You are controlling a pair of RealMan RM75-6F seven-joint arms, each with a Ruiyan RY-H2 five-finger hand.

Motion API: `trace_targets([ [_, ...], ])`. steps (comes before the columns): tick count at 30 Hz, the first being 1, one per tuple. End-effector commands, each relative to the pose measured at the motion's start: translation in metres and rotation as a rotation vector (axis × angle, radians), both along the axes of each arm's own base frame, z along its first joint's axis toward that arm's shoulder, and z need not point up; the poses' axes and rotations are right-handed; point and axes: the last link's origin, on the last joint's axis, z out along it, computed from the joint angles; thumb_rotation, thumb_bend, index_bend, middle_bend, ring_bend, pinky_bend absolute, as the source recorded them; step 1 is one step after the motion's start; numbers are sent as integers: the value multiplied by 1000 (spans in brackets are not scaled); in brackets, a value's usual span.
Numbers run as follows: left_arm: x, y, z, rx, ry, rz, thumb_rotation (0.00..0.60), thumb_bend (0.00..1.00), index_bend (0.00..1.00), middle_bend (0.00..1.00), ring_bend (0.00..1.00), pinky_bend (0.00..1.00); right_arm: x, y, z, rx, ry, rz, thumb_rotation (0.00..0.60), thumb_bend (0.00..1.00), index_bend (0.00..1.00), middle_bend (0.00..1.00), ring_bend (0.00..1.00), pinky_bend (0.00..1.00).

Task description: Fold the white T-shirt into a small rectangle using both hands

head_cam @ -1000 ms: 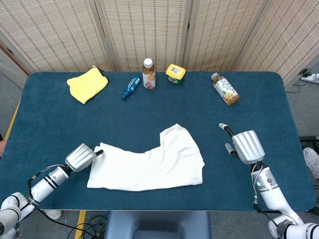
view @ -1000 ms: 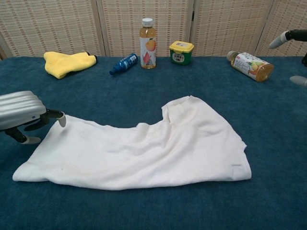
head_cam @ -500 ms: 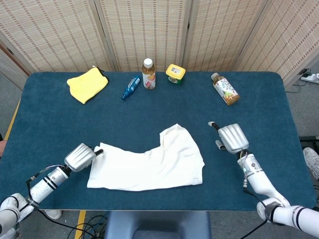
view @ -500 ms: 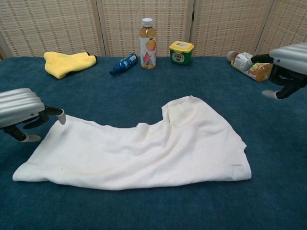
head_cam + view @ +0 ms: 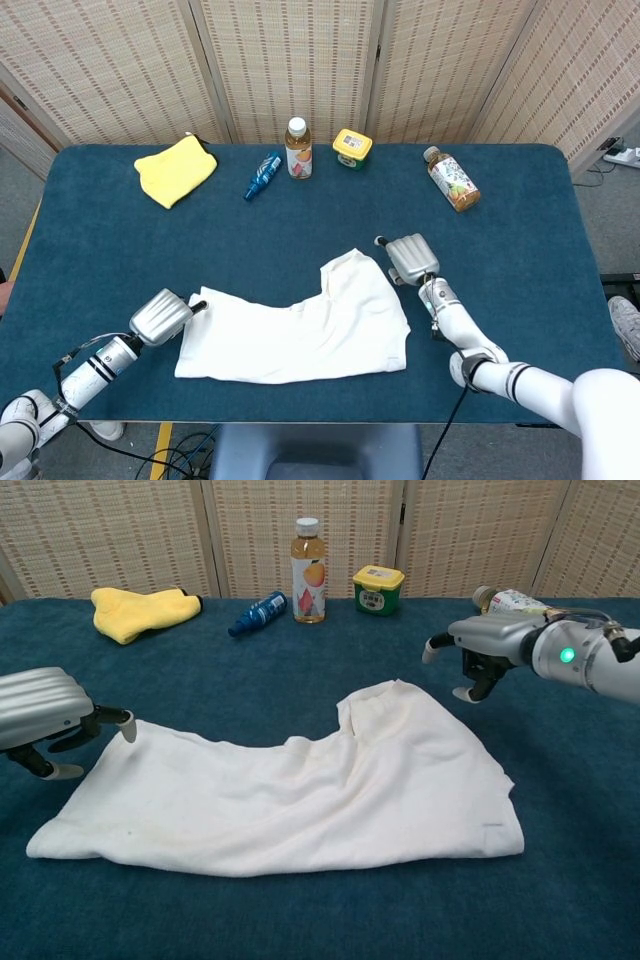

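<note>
The white T-shirt (image 5: pixel 300 325) lies crumpled and partly folded near the front edge of the blue table (image 5: pixel 100 250); its sleeve points to the far right (image 5: pixel 385 695). My left hand (image 5: pixel 165 313) sits at the shirt's left corner with a fingertip (image 5: pixel 127 727) touching the cloth edge. Its fingers are apart and nothing is between them. My right hand (image 5: pixel 410 258) hovers just right of the sleeve, slightly above the table. In the chest view this right hand (image 5: pixel 480 645) has spread fingers and holds nothing.
Along the table's back edge are a yellow cloth (image 5: pixel 175 168), a blue bottle (image 5: pixel 263 175) lying down, an upright juice bottle (image 5: pixel 298 148), a yellow-lidded tub (image 5: pixel 352 147) and another bottle (image 5: pixel 452 180) on its side. Woven screens stand behind.
My right hand has moved left and farther from me, from the table's right side to just beside the shirt sleeve. The left hand and the shirt have not moved.
</note>
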Motion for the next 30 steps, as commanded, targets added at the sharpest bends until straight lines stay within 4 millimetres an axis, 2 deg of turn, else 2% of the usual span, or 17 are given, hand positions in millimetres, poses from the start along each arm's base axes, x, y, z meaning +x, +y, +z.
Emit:
trace_targets([
  [1,0,0,0,0,0,-1,600,257,352,836,766,841,13,-9,-17,28,4,-8,600,433,192,931,976,1000],
  [5,0,0,1,3,-1,1,600,257,352,836,766,841,21,-15,-28,44,11,-15,600,447,192,931,976,1000],
  [18,0,-1,1,4,-4,7,600,257,348,836,766,841,36,-28,-46,72,28,-17,600,454,202,931,976,1000],
  [27,1,-1,1,4,-7,9,600,258,347,836,766,841,37,-28,-49,59,20,-1,600,483,421,933,977,1000],
  [30,1,-1,1,3,-8,9,600,258,345,837,766,841,35,-26,-47,49,7,3,600,494,458,934,977,1000],
])
